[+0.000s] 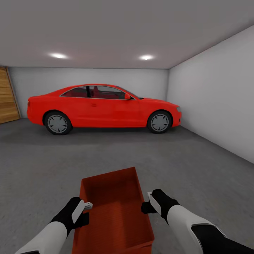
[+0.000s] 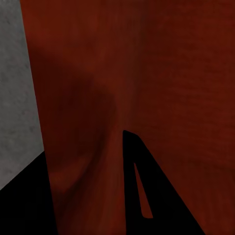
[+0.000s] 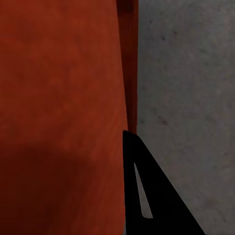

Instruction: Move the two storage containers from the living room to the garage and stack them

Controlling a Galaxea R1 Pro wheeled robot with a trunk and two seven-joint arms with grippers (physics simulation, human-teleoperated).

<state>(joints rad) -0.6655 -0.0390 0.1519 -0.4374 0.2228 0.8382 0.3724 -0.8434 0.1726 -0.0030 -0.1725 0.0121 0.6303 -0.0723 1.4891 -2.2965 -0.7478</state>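
One orange-red lidless storage container (image 1: 113, 208) is between my two arms, low in front of me in the garage, its open top facing up. My left gripper (image 1: 86, 206) is clamped on its left wall and my right gripper (image 1: 148, 201) on its right wall. In the left wrist view the red wall (image 2: 147, 73) runs between the two dark fingers (image 2: 156, 205). The right wrist view shows the container's rim (image 3: 128, 58) beside one dark finger (image 3: 156, 200), with grey concrete floor (image 3: 191, 98) beyond. Whether the box rests on the floor (image 1: 197, 169) I cannot tell.
A red coupe car (image 1: 102, 107) is parked side-on across the far end. A wooden door (image 1: 7, 95) is at the far left and a white wall (image 1: 218, 95) runs along the right. Open grey concrete lies between me and the car.
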